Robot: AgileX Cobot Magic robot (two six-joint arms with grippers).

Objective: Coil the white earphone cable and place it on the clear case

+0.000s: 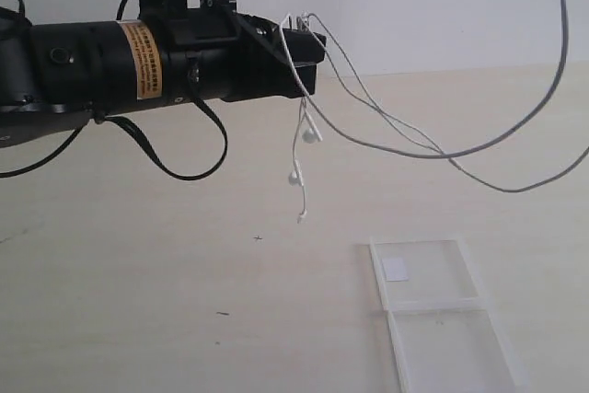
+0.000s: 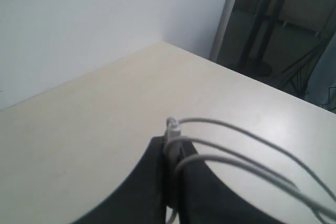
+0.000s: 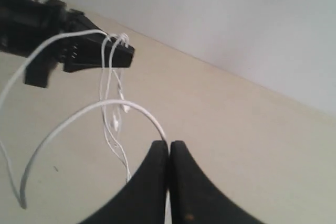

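The white earphone cable (image 1: 405,140) hangs in the air between both arms. My left gripper (image 1: 308,52), held high over the table, is shut on several loops of it (image 2: 173,140). Two earbuds (image 1: 309,133) dangle below that gripper. From there the wire sags in long arcs toward the upper right. My right gripper (image 3: 169,145) is shut on the cable (image 3: 157,124) farther along; it is out of the exterior view. The clear case (image 1: 437,315) lies open and flat at the table's lower right, with a white sticker (image 1: 396,269) inside, below and right of the left gripper.
The left arm's black body (image 1: 138,62) and its looping black cable (image 1: 175,158) span the upper left. The beige table (image 1: 138,273) meets a white wall at the back. In the left wrist view a table corner (image 2: 163,43) and dark stands show beyond it.
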